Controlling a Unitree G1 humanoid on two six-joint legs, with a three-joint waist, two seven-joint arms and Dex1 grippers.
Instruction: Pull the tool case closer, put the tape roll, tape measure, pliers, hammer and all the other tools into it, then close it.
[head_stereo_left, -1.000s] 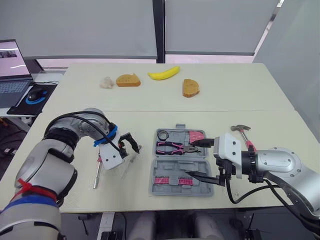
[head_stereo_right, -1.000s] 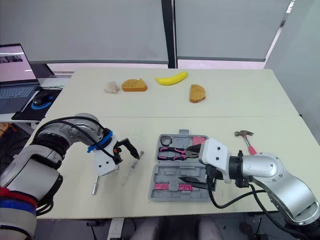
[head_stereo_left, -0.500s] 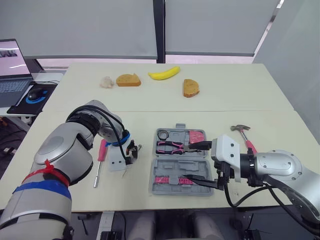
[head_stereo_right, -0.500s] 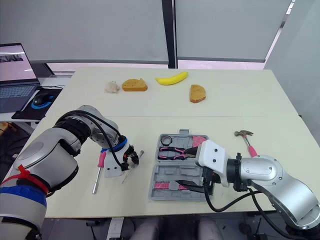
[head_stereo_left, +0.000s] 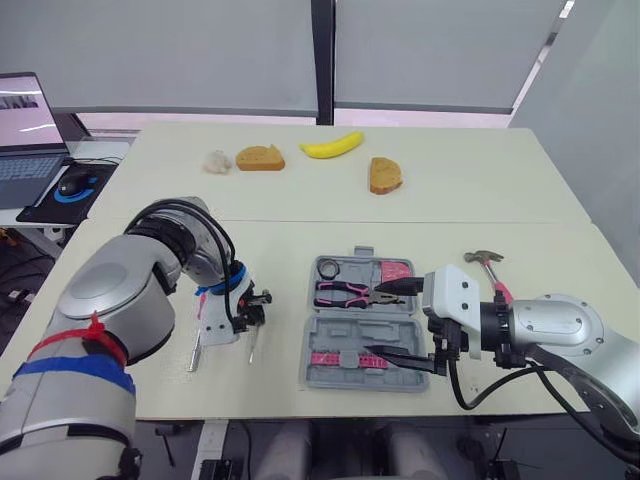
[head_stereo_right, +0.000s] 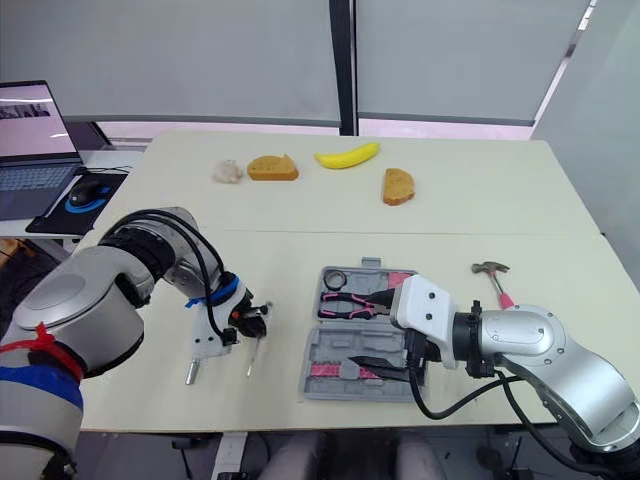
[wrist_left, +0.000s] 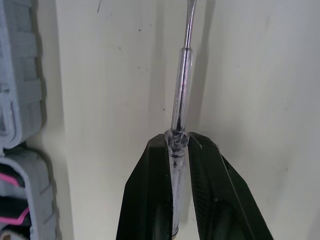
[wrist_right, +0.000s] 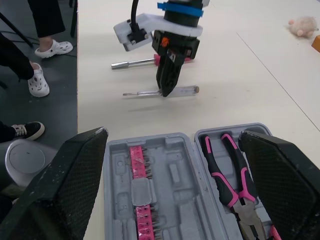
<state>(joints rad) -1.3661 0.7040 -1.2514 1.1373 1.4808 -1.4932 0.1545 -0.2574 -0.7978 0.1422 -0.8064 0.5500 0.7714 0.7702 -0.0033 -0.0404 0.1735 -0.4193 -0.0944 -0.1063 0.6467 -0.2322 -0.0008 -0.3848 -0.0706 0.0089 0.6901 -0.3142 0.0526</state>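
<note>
**A:** What worried you nearest the robot?

**B:** The right gripper (head_stereo_left: 400, 322) hung wide open and empty, its fingers spread over the right-hand side of the open tool case (head_stereo_left: 345, 335). If it had dropped from there, I judged it could have shoved the case askew.

**A:** And the left?

**B:** The left gripper (wrist_left: 178, 145) was pinched tight on the clear handle of a slim screwdriver (wrist_left: 183, 80), which lay on the table just left of the case. The hold sat partway along the handle. So the long shaft might have swung or slipped out on lifting, and the tip could have caught the case wall on the way in.

**A:** Anything beside it?

**B:** A pink-handled driver (wrist_right: 131, 63) lay on the table close to that gripper, on the side away from the case. A careless lift could have knocked it.

**A:** Farther back?

**B:** The pliers (head_stereo_left: 342, 293) and tape roll (head_stereo_left: 327, 269) sat in the far half of the case. A screwdriver dropped across them might have stopped the lid closing. The hammer (head_stereo_left: 490, 270) lay on the table to the right of the case. The banana (head_stereo_left: 332, 146) was well apart at the far side and no hazard.
</note>
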